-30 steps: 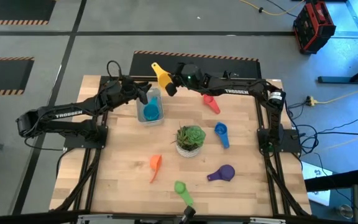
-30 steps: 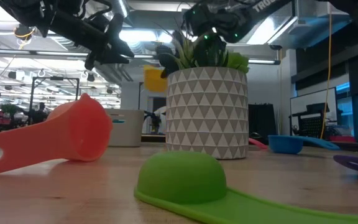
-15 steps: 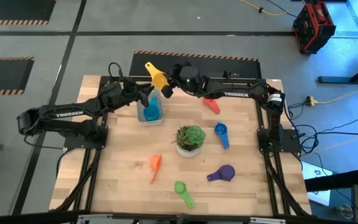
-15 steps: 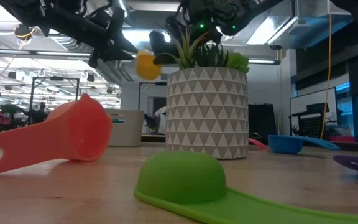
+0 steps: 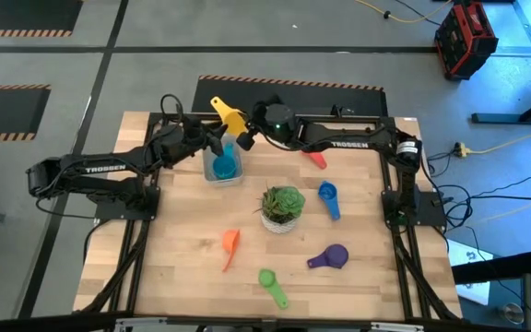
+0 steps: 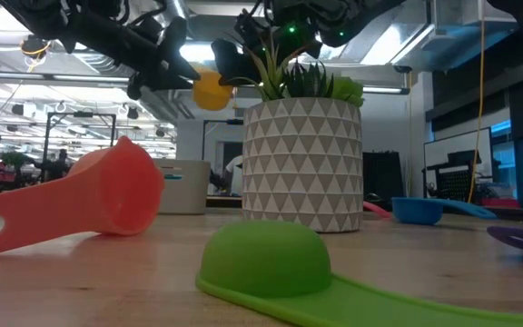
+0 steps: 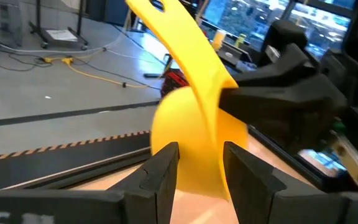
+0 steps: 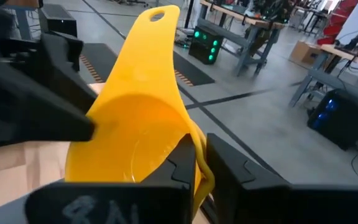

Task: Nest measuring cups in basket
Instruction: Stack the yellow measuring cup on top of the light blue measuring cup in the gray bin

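Two grippers meet above the basket [image 5: 222, 164]. Right gripper [image 5: 247, 138] is clamped on the yellow cup's [image 5: 231, 118] rim, holding it aloft for transfer. Left gripper [image 5: 216, 140], jaws half parted, brackets the bowl without gripping. Basket already contains the light blue cup [image 5: 224, 168]; five cups lie scattered around the plant pot [image 5: 282, 210].

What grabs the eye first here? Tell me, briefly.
The yellow measuring cup, held in the air by the right pincer shut on its rim, just above the basket at the table's far side. The left pincer faces it closely. Mid-table stands a potted plant among scattered cups.
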Motion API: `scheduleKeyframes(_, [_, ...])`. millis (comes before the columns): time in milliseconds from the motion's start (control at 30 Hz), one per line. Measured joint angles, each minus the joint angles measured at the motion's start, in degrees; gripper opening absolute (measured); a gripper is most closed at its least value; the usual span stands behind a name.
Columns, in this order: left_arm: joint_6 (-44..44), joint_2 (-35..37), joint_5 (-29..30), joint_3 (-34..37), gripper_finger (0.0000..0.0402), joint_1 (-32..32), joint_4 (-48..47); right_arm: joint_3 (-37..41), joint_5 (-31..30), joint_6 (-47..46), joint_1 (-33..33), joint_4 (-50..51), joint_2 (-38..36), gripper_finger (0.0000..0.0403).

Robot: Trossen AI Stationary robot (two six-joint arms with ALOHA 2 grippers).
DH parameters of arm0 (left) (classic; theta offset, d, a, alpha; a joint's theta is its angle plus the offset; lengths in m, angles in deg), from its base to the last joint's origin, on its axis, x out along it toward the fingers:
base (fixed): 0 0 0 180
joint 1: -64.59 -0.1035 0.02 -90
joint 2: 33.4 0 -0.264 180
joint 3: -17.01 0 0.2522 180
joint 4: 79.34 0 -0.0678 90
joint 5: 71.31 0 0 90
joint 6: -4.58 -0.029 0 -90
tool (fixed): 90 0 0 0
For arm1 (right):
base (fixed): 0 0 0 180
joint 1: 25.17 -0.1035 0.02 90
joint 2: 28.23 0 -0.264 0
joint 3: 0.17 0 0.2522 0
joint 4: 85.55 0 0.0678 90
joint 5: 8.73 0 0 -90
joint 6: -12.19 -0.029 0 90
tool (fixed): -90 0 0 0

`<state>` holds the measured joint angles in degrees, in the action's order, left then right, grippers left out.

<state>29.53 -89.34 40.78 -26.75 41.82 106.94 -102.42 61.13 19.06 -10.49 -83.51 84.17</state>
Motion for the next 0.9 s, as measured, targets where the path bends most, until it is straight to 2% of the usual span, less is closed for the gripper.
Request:
scheduleKeyframes(433, [0.00, -0.03, 3.93, 0.00, 0.0119, 0.01, 0.32, 0.00, -0.79, 0.95, -0.75, -0.20, 0.00, 0.0034])
scheduleKeyframes(900, [-0.22, -0.04, 4.96, 0.00, 0.0050, -0.02, 0.08, -0.02, -0.55, 0.93, -0.80, -1.03, 0.00, 0.0038])
